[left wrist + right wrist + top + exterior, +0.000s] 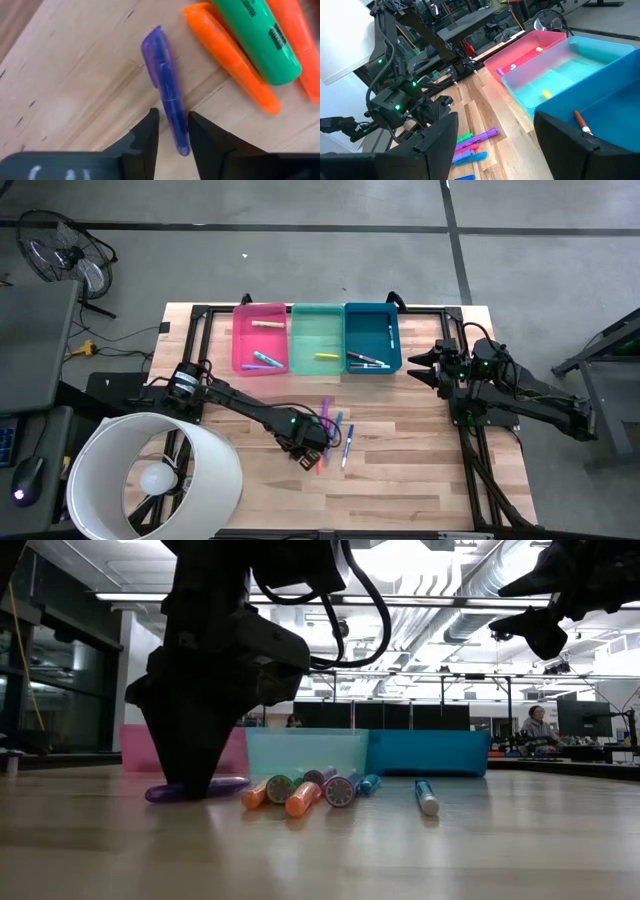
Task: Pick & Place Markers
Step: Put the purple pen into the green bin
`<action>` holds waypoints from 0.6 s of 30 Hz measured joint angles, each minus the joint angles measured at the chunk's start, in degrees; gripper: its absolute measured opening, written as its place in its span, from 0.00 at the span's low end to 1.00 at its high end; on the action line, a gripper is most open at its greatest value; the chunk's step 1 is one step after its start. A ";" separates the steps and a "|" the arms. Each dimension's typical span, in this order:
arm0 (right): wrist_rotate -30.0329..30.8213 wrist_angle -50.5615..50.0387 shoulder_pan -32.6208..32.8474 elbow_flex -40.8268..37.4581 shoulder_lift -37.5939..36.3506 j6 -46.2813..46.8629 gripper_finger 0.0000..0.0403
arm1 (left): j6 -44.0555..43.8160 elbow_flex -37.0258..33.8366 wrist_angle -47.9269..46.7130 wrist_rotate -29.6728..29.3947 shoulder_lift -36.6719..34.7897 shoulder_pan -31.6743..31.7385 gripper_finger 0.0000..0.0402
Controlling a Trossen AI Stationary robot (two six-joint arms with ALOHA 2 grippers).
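Item: purple marker [167,85], lying flat on the wooden table [400,440] at 7 o'clock of the loose marker cluster [335,435], which sits at 6 o'clock of the green bin [317,338]. The left gripper [172,131] stands down over it, fingers either side of one end and narrowing but not yet clamped; the right gripper [424,365] waits open at 3 o'clock of the blue bin [372,340]. Handling note: close squarely across the barrel, clear of the orange marker [227,55] beside it, and lift only once the pinch is firm.
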 joint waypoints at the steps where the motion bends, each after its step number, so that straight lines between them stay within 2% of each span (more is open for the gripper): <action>1: 0.00 0.00 0.00 0.00 0.00 0.00 0.62 | 0.00 0.00 0.16 -0.08 0.00 0.00 0.22; 9: 0.00 0.00 -0.02 0.00 0.00 0.00 0.62 | 2.03 0.00 2.66 -0.45 -0.07 -0.05 0.06; 18: -0.01 0.00 0.00 0.00 0.00 0.00 0.62 | 3.45 0.04 3.40 -1.16 -0.07 0.61 0.06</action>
